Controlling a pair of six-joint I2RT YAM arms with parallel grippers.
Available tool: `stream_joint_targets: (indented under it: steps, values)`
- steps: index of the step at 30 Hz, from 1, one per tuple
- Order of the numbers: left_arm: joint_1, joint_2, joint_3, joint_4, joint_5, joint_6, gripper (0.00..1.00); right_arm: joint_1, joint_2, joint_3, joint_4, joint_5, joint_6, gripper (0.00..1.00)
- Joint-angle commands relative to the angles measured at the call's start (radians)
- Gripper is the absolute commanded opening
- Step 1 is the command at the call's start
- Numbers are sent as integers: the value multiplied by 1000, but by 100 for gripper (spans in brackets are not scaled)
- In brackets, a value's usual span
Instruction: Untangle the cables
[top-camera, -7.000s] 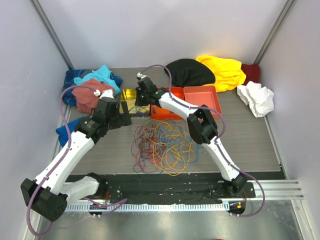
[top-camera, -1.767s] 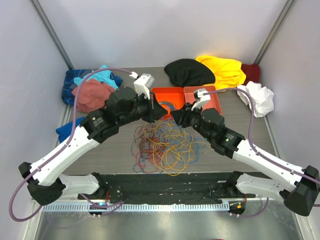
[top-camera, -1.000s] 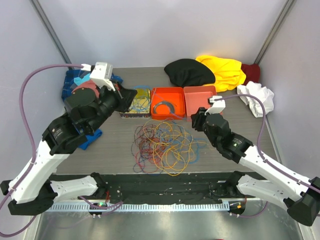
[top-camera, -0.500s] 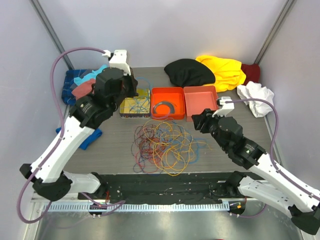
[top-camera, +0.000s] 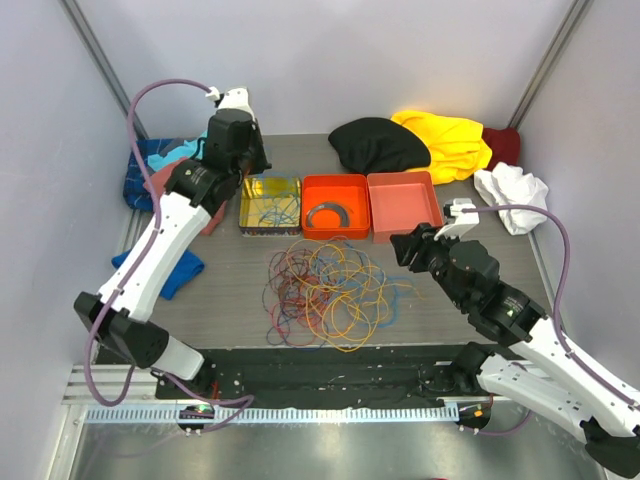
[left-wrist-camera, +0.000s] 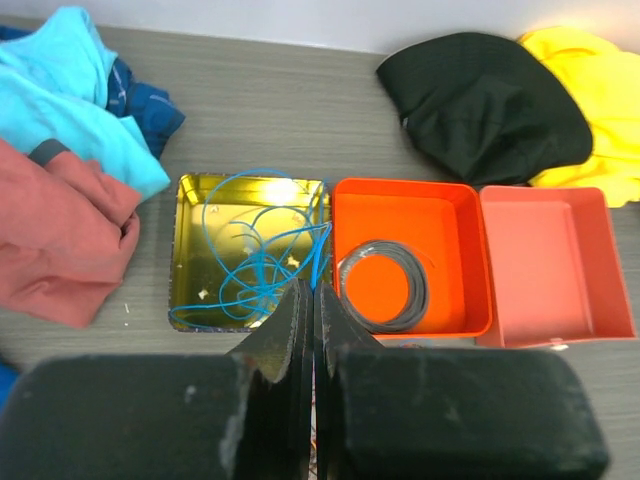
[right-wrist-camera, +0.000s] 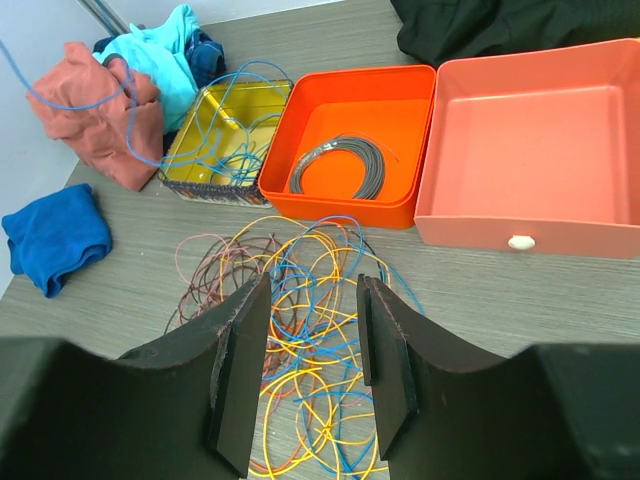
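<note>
The cables (top-camera: 325, 290) lie in a loose tangle of yellow, orange, blue, red and dark wires at the table's middle. My right gripper (top-camera: 405, 245) hovers at their right edge. In the right wrist view it (right-wrist-camera: 313, 285) is open over the cables (right-wrist-camera: 300, 250), holding nothing. My left gripper (top-camera: 252, 165) is raised behind the yellow tin (top-camera: 270, 180). In the left wrist view it (left-wrist-camera: 313, 290) is shut, with a blue cable (left-wrist-camera: 250, 270) running from the tin (left-wrist-camera: 180, 250) up into its tips. That blue cable (right-wrist-camera: 215, 130) also rises from the tin in the right wrist view.
An orange tray (top-camera: 335, 235) holds a grey coil (top-camera: 327, 215); a salmon tray (top-camera: 405, 205) stands to its right. Black cloth (top-camera: 380, 145), yellow cloth (top-camera: 445, 140) and white cloth (top-camera: 512, 195) lie at the back right. Red-brown and cyan clothes (top-camera: 160, 165) and a blue cloth (top-camera: 180, 270) lie left.
My left arm lifted and swung back toward the far wall, trailing the blue cable into the tin. My right arm drew back to the right and its jaws opened a little wider.
</note>
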Motion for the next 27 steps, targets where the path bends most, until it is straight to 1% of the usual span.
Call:
stream_joint_targets:
  steps: [1, 12, 20, 27]
  values:
    - [44, 42, 34, 84, 24, -17, 0, -1, -10, 20, 15, -5, -23, 48]
    - [125, 188, 60, 135, 41, -26, 0, -1, 5, -1, 28, -10, -27, 48]
    - [165, 266, -9, 169, 64, -49, 0, -1, 17, -6, 28, -3, -32, 48]
    - [169, 343, -58, 187, 101, -79, 0, -3, 36, -4, 35, -7, -32, 48]
